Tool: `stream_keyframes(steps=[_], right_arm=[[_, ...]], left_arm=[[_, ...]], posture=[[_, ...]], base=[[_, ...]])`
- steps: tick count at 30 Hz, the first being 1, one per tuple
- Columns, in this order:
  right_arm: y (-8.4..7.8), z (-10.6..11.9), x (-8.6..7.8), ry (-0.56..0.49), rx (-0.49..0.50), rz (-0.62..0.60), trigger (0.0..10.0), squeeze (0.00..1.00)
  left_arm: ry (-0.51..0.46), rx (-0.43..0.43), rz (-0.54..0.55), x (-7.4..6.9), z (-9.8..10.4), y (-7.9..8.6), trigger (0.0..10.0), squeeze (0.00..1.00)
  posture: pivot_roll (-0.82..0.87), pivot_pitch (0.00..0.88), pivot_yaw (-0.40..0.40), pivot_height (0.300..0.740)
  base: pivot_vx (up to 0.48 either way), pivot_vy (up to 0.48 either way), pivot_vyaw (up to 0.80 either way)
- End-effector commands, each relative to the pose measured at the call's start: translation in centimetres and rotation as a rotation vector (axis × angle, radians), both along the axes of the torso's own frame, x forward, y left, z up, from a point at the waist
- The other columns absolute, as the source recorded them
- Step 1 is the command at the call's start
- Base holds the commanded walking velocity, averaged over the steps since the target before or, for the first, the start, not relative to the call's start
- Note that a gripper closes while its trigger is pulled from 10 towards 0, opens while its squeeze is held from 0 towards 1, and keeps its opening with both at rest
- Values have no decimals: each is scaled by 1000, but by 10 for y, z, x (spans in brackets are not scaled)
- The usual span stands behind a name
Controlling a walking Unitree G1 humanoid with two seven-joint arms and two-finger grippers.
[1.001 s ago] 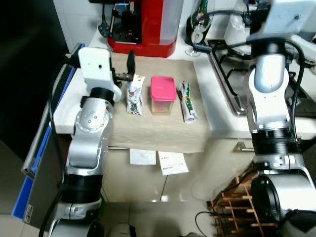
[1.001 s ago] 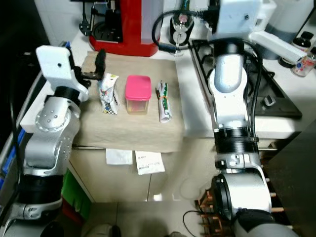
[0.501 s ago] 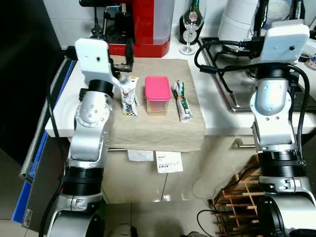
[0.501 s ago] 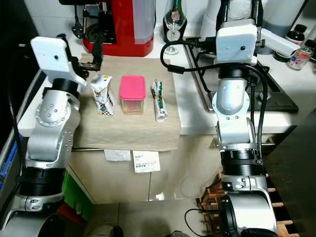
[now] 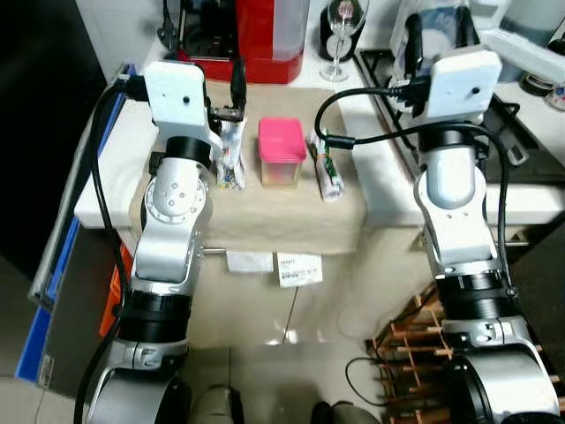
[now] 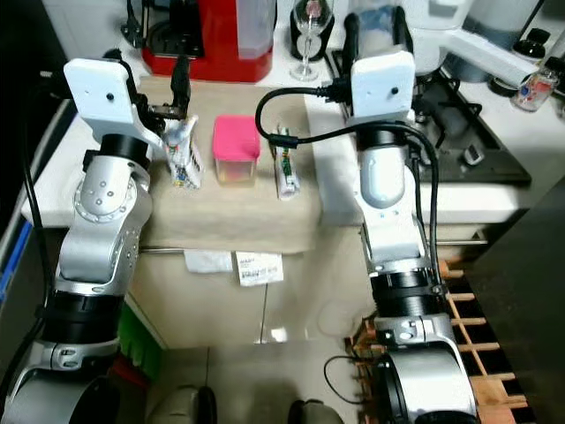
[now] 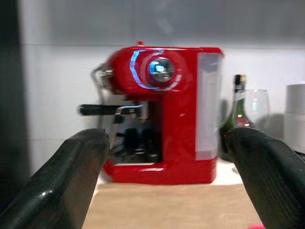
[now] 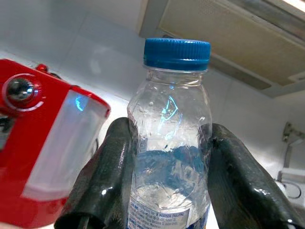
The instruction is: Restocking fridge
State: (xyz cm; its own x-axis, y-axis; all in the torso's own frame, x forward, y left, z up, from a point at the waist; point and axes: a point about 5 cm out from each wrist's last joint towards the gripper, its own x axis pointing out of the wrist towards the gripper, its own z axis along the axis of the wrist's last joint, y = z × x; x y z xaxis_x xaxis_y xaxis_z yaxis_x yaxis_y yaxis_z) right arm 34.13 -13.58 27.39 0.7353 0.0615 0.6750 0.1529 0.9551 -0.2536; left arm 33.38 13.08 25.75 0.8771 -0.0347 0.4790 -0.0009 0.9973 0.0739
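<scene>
A cloth point(image 5: 265, 208) is lying on the counter point(image 5: 106, 177) in front of the robot. Three items are sitting in a row on it: a pouch point(image 5: 231, 155) on the left, a lidded container point(image 5: 282, 152) in the middle, and a wrapped packet point(image 5: 327, 170) on the right. Behind the cloth a coffee machine point(image 7: 162, 114) is standing, with a wine glass point(image 5: 342, 35) to its right. A stove point(image 5: 521, 132) is lying further right. The right gripper point(image 8: 164, 157), raised above the stove's edge, is holding a bottle point(image 8: 170, 143) upright.
</scene>
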Motion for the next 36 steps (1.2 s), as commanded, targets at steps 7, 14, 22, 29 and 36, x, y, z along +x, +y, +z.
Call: stream_keyframes(steps=[7,14,22,29,36], right_arm=[[-4,4,-4,-16,23,8,10000,0],[-6,4,-4,-15,26,-4,10000,0],[-5,-1,-4,4,20,7,10000,0],[-5,-4,-3,26,24,18,10000,0],[-4,-11,-3,58,16,31,10000,0]], left_arm=[[-10,11,-14,1,1,-6,10000,0],[-11,14,-24,1,2,-7,10000,0],[-3,10,-23,1,-1,-7,10000,0],[3,0,-21,1,-3,-6,10000,0],[9,-7,-24,0,-5,-8,10000,0]], posture=[[-61,0,-6,740],[-61,0,-1,740],[-61,0,0,740],[-62,0,-4,740],[-68,0,-8,740]], base=[[-244,-290,0],[-243,-291,0],[-243,-292,0],[-244,-298,0],[-250,-316,0]])
